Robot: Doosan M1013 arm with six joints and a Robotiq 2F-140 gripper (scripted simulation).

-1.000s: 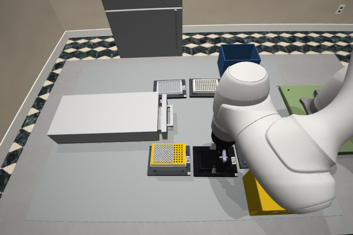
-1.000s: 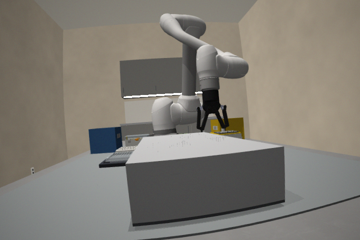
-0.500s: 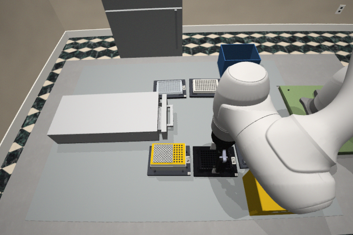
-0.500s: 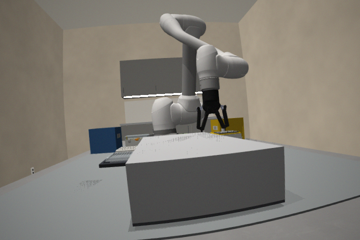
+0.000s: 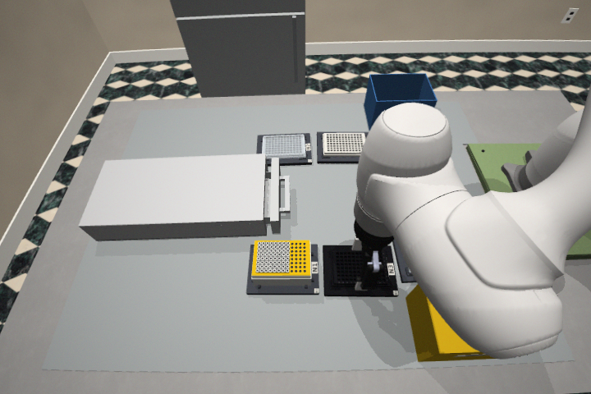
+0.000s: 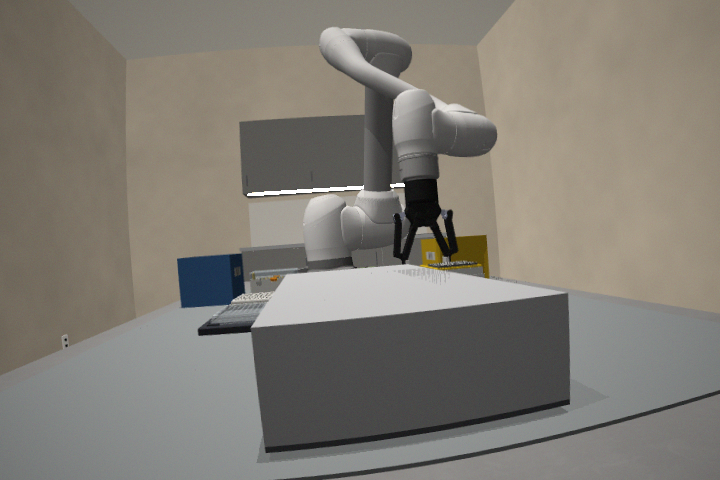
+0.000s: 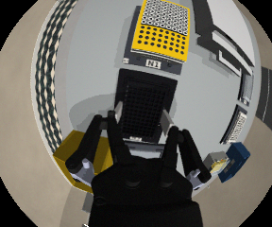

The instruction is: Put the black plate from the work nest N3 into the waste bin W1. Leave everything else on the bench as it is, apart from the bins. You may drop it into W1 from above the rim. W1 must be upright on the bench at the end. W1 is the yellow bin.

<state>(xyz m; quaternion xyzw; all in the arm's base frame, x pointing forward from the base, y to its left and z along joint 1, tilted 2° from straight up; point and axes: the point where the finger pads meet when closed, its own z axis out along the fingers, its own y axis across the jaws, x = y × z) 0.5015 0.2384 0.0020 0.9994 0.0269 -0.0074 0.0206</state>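
The black plate [image 5: 352,268] lies in work nest N3 at the front of the bench. It also shows in the wrist view [image 7: 144,109]. My gripper [image 5: 370,273] is down over the plate's right part, with its fingers on the plate's two long sides, shut on it. In the wrist view my gripper [image 7: 142,111] straddles the plate's near end. In the exterior view my gripper [image 6: 425,257] reaches down behind the grey box; the plate is hidden there. The yellow bin W1 [image 5: 437,332] stands upright just right of the nest, mostly behind my arm.
A yellow rack [image 5: 281,258] sits in the nest left of N3. Two more plates [image 5: 284,145] [image 5: 343,143] lie in nests at the back. A blue bin [image 5: 400,96] stands behind them. A large grey box [image 5: 175,194] with a handle is on the left. A green mat [image 5: 538,185] is on the right.
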